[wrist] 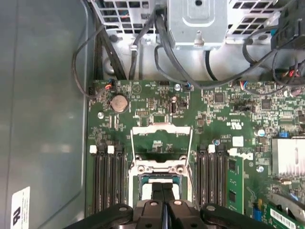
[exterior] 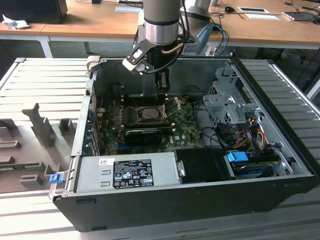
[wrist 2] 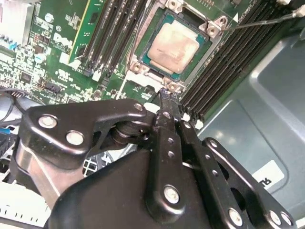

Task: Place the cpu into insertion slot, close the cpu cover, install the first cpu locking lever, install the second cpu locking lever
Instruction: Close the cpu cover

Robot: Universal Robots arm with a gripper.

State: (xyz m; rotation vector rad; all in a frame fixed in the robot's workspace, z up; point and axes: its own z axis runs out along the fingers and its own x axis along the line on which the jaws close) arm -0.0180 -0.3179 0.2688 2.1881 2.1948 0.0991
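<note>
I count 1 of 4 steps done: the cpu (wrist 2: 171, 44) sits flat in the insertion slot (wrist 2: 204, 56), the cpu cover (wrist: 161, 129) lies swung open, the 2 locking levers (wrist 2: 267, 20) look unlatched, and my gripper (wrist 2: 164, 98), jaws pressed together and empty, hovers just beside the socket.

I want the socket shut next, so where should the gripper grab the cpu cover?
Take the cpu cover by its free edge, opposite the hinge, probably from above: it is swung open, and its window leaves only thin rim to pinch.
</note>
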